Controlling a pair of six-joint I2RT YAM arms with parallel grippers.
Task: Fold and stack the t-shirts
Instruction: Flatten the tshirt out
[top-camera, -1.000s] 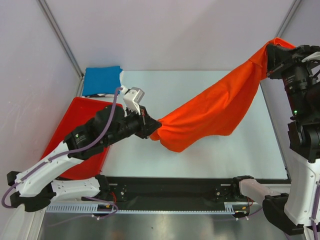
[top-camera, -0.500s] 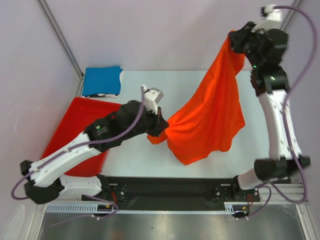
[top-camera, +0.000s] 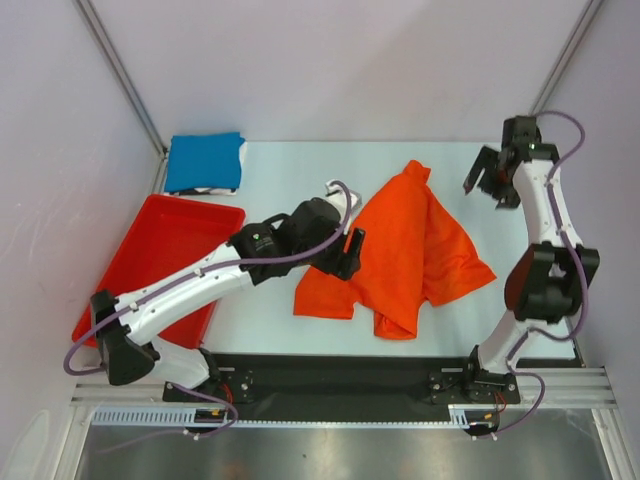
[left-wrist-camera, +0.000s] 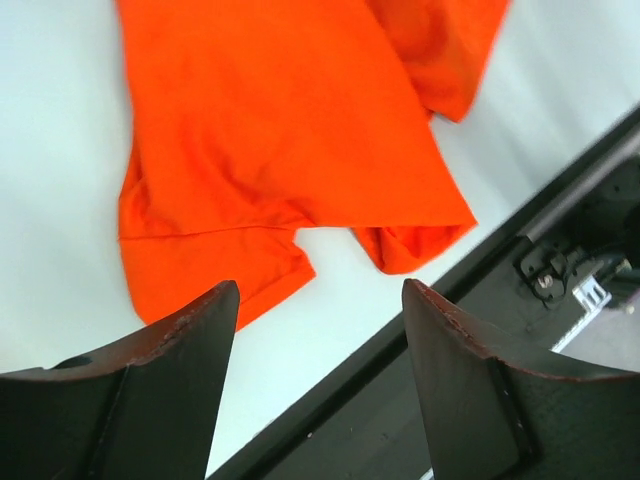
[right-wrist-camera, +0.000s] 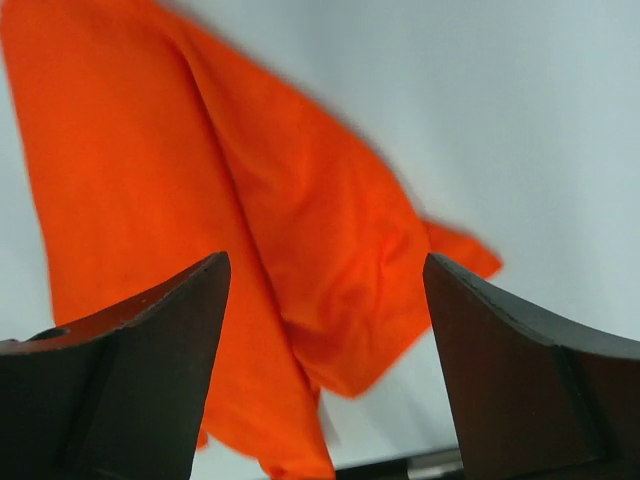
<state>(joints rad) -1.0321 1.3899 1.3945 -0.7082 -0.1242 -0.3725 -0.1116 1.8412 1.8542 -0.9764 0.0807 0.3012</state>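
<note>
From above, the orange t-shirt (top-camera: 415, 250) lies rumpled in the middle of the desk (top-camera: 290, 170); the left end effector (top-camera: 350, 255) hangs at its left edge; the right end effector (top-camera: 488, 190) is apart, far right; left wrist: fingers spread, empty, above the shirt; right wrist: likewise spread, empty.

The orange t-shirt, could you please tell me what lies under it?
Only the pale table shows around the orange t-shirt, which lies crumpled on it. Anything beneath its folds is covered, so I cannot tell.
</note>
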